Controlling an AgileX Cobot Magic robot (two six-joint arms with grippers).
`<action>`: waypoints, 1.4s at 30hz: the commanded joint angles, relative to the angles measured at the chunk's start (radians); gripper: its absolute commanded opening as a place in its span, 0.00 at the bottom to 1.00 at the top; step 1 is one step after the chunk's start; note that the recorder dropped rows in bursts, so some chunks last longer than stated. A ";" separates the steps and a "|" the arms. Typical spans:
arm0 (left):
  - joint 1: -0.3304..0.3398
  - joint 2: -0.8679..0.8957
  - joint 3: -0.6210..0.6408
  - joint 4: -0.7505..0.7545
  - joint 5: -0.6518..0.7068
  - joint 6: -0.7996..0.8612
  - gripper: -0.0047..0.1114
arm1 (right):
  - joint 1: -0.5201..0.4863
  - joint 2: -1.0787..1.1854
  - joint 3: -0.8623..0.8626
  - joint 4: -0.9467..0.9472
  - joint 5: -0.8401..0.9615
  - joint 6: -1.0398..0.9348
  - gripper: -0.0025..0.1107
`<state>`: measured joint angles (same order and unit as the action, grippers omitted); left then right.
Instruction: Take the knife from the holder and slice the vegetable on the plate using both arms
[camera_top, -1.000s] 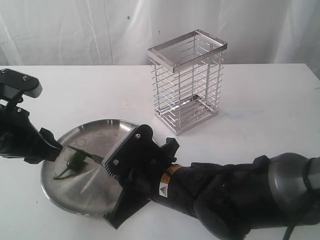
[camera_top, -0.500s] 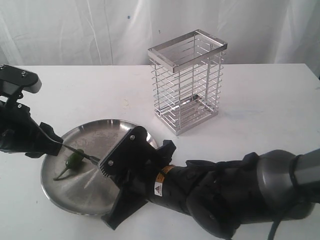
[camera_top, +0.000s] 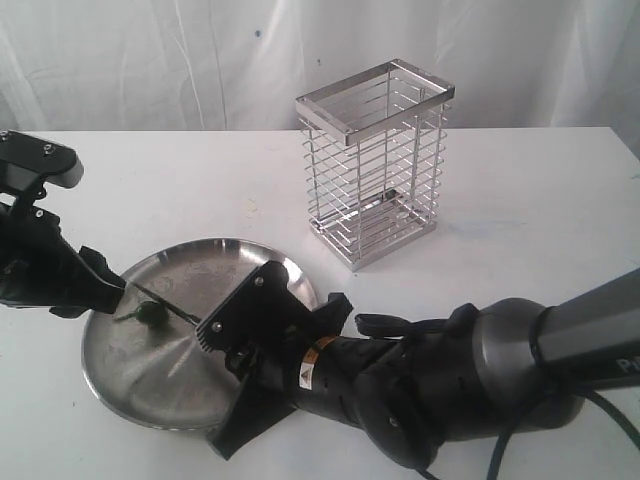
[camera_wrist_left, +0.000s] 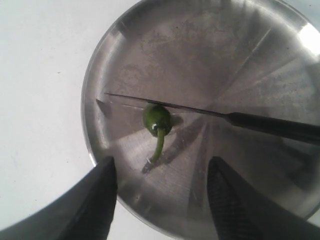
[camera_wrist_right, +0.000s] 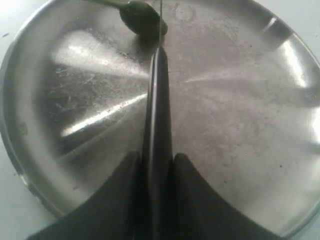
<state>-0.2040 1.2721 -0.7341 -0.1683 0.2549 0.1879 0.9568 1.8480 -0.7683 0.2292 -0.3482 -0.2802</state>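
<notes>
White table (camera_top: 520, 230), plate (camera_top: 130, 385), chilli (camera_wrist_left: 157, 120) ahead of spread left fingers (camera_wrist_left: 95, 205), right fingers (camera_wrist_right: 117, 205) pinching knife (camera_wrist_right: 158, 100)

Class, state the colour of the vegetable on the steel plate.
The vegetable is glossy green, thin stem included; clearest in the left wrist view.

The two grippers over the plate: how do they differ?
The left gripper stands open and empty; the right gripper is shut on the knife. The left touches nothing; the right's blade lies across the green chilli. Both hang over the steel plate.
</notes>
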 joint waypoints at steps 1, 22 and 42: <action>0.004 0.036 0.006 -0.033 -0.021 -0.010 0.54 | 0.000 -0.002 -0.003 0.003 0.013 -0.015 0.02; -0.014 0.113 0.006 -0.052 -0.075 0.088 0.54 | 0.000 -0.086 0.001 0.029 -0.004 -0.013 0.02; -0.079 0.380 -0.036 -0.052 -0.232 0.232 0.50 | -0.030 -0.190 0.001 0.197 -0.018 -0.146 0.02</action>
<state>-0.2783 1.6394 -0.7674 -0.2116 0.0401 0.4198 0.9361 1.6752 -0.7683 0.4243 -0.3460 -0.4128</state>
